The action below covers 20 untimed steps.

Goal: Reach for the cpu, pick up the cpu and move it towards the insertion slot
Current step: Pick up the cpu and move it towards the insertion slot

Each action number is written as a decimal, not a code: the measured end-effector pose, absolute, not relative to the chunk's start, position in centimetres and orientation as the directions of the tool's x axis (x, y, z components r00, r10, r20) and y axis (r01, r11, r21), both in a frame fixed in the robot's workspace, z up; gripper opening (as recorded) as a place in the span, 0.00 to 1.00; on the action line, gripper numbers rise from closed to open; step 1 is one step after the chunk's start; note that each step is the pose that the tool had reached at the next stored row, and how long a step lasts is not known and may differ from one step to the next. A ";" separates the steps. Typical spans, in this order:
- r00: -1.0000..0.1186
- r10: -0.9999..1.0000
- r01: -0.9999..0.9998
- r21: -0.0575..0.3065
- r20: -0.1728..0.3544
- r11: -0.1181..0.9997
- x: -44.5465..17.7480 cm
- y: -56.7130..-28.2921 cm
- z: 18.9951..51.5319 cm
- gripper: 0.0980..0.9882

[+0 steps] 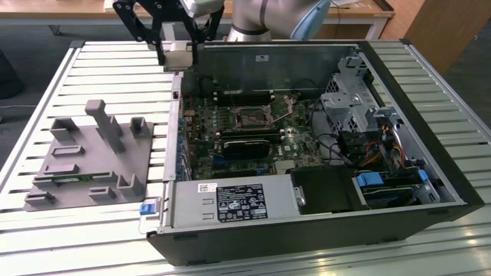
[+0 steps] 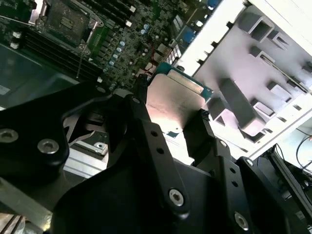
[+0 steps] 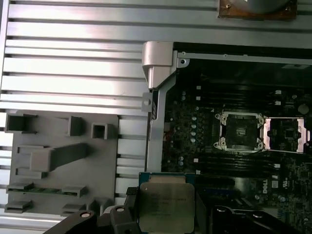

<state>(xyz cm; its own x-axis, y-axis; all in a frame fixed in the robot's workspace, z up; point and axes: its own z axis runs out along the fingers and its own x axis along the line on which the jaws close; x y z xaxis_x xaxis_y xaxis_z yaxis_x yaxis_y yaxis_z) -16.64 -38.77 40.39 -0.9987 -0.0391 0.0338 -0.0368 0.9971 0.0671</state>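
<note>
While my one black gripper point(image 2: 173, 114) clamps the single silver-topped square cpu point(image 3: 165, 207) above the open case's far corner, I see one silvery-framed, dark-centred insertion slot point(image 1: 252, 117) mid-motherboard, well apart.

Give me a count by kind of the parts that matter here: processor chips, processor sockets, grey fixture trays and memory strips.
cpu, held in the tool: 1
insertion slot on the motherboard: 1
grey fixture tray on the slatted table: 1
green memory strip on that tray: 1
Total: 4
</note>
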 end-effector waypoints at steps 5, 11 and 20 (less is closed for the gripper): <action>-0.999 -0.039 -0.037 0.067 0.033 0.997 -14.9 -38.5 40.4 0.50; -0.999 -0.039 -0.037 0.067 0.031 0.997 -12.8 -38.3 40.3 0.50; -0.999 -0.039 -0.037 0.067 0.028 0.997 -10.0 -38.0 40.3 0.50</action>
